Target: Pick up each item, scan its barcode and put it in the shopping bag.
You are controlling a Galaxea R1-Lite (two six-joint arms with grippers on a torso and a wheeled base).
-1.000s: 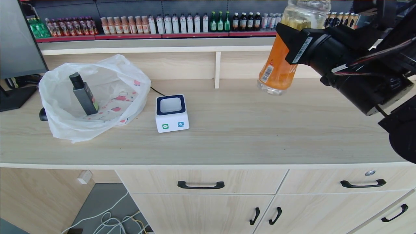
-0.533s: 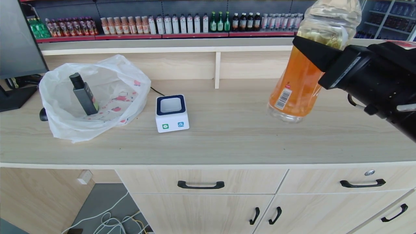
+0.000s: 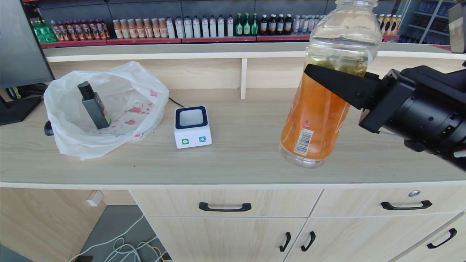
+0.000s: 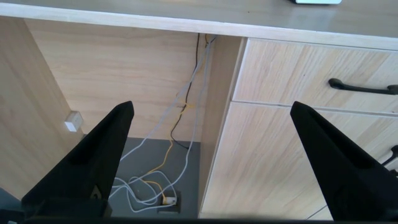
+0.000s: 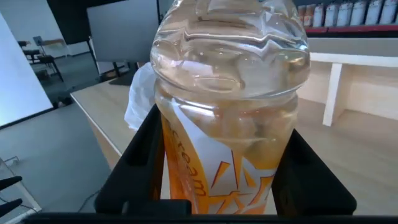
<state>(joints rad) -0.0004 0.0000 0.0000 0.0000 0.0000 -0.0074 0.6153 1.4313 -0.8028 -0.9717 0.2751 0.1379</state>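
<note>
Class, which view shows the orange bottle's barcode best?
The head view: the barcode faces it, low on the bottle held by the right gripper. The right wrist view catches the bottle's upper part; the left wrist view faces the cabinet.

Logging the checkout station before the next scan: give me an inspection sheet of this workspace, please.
Surface: light wood counter, no spills seen.
Job's things: orange drink bottle held above counter, barcode facing head camera; scanner between it and shopping bag; grey bottle inside bag.
Clutter: small dark object beside bag, unidentifiable.
Claws: right claw shut on orange drink bottle; left claw open, about counter height.
Cables: black lead behind scanner; loose cables on floor.
Surroundings: drinks shelf, monitor, drawers.
</note>
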